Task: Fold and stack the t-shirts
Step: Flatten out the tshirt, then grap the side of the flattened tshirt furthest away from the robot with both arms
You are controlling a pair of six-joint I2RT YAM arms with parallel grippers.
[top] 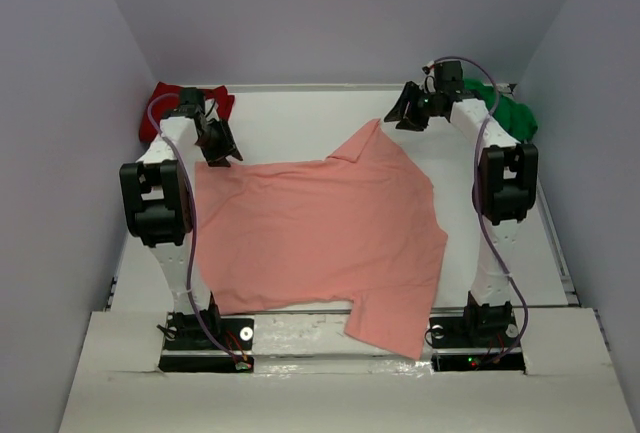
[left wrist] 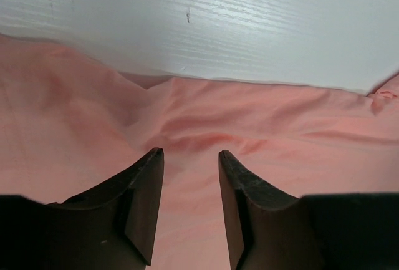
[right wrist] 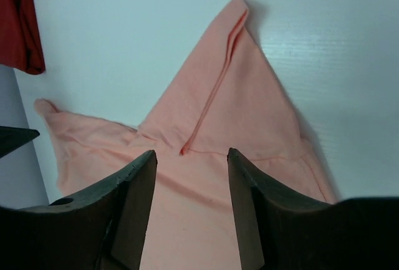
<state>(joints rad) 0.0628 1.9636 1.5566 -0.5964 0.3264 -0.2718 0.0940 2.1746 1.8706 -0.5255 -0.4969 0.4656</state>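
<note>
The salmon-pink t-shirt [top: 320, 233] lies spread flat across the middle of the white table, one sleeve pointing to the far side, the other hanging over the near edge. My left gripper [top: 220, 145] is open and empty above the shirt's far left corner; the pink cloth [left wrist: 249, 139] lies under its fingers. My right gripper [top: 408, 111] is open and empty above the far sleeve [right wrist: 230, 89]. The dark red t-shirt [top: 160, 105] lies folded at the far left corner. The bright green t-shirt [top: 512, 115] is bunched at the far right corner.
Grey-violet walls close the table on the left, far and right sides. The arm bases [top: 210, 338] stand on the near ledge. A corner of the dark red shirt [right wrist: 19, 27] shows at the right wrist view's upper left.
</note>
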